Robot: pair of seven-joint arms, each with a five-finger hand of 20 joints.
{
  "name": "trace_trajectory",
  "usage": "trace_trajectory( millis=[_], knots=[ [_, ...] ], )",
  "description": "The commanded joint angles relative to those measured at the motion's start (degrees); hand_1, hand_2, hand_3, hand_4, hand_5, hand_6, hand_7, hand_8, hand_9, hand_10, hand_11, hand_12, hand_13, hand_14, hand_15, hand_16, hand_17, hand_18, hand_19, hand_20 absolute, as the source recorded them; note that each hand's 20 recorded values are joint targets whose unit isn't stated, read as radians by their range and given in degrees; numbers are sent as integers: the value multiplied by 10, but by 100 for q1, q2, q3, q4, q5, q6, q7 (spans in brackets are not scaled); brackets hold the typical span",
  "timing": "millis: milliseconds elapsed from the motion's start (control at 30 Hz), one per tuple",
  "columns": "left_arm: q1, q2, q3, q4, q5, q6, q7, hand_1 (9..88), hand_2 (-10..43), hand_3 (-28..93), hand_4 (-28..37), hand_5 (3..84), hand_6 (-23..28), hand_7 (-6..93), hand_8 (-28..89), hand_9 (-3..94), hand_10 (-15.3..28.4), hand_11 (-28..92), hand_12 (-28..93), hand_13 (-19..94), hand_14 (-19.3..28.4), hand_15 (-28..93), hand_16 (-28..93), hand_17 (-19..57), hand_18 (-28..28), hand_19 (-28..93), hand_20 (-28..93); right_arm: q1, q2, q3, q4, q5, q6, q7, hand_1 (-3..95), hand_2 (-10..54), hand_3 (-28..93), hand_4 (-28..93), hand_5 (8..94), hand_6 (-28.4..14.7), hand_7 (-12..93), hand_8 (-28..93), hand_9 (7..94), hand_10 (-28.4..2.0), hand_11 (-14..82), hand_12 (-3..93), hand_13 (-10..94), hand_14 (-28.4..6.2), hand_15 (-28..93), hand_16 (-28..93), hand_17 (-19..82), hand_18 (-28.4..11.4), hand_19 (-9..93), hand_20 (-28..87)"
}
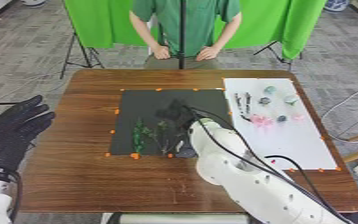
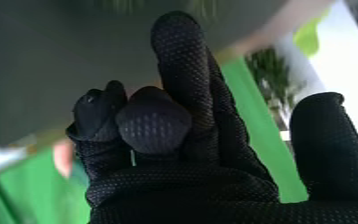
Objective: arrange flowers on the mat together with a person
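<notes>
We are holding our left hand (image 1: 20, 126) beside the brown counter (image 1: 69, 192), fingers straight and loosely apart. Our white right arm (image 1: 233, 172) is covering parts of the black mat (image 1: 140, 106) and the white sheet (image 1: 300, 147). Our right hand (image 1: 177, 113) is blending into the mat's black, some fingers bending, thumb standing apart. Green sprigs (image 1: 139, 136) are lying on the mat; pink flowers (image 1: 261, 120), their details blurring, are lying on the sheet. Behind, a green curtain (image 1: 100, 25) is hanging.
</notes>
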Motion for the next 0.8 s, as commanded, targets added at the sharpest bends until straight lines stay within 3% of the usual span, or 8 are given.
trace_trajectory(
  millis=[33, 200, 367, 500, 667, 800],
  knots=[
    [125, -66, -11, 2, -37, 45, 3, 290, 5, 695, -160, 378, 38, 249, -94, 335, 136, 272, 201, 292, 154, 383, 22, -50, 212, 445, 171, -83, 430, 172, -499, -301, 686, -300, 99, 202, 699, -223, 571, -70, 117, -74, 738, -158, 405, 326, 735, -114, 785, 329, 383, -243, 932, 357],
    [96, -77, -10, 7, -42, 34, 3, 290, 5, 695, -159, 378, 38, 248, -94, 335, 136, 272, 201, 292, 154, 384, 22, -50, 212, 445, 171, -488, 916, 583, -818, -68, 1484, -940, 109, 188, 728, -220, 560, -64, 140, -80, 669, -172, 402, 314, 620, -148, 740, 280, 290, -236, 837, 331],
    [142, -148, -80, -33, -22, 25, -2, 290, 5, 695, -159, 378, 37, 248, -94, 335, 135, 272, 202, 292, 153, 384, 22, -50, 212, 445, 171, -1667, 1366, 2024, -1020, 1420, 1810, -2636, 131, 158, 811, -219, 484, -48, 190, -97, 501, -167, 321, 270, 425, -131, 520, 176, 138, -233, 577, 283],
    [132, -174, -115, -46, -3, 29, 17, 291, 4, 695, -159, 378, 38, 248, -94, 334, 136, 271, 201, 291, 153, 383, 21, -49, 213, 445, 170, -2637, 1534, 3153, -1042, 2923, 2030, -3633, 136, 141, 835, -229, 439, -51, 179, -100, 423, -158, 217, 247, 334, -121, 307, 224, 80, -228, 439, 232],
    [179, -240, -176, -71, 15, 44, 22, 294, 2, 696, -159, 378, 38, 248, -94, 332, 136, 268, 200, 288, 153, 380, 21, -49, 213, 444, 169, -3712, 1397, 4282, -1041, 4683, 1916, -4495, 139, 113, 846, -243, 439, -67, 139, -99, 402, -147, 147, 221, 304, -115, 183, 273, 78, -214, 376, 204],
    [164, -273, -204, -61, 31, -53, 31, 295, 2, 694, -160, 380, 37, 232, -97, 329, 135, 256, 194, 283, 152, 359, 17, -47, 213, 439, 165, -4323, 1147, 4856, -1060, 5736, 1851, -5125, 143, 82, 857, -247, 446, -79, 119, -95, 401, -143, 116, 210, 301, -115, 142, 281, 84, -206, 358, 200]
  ],
)
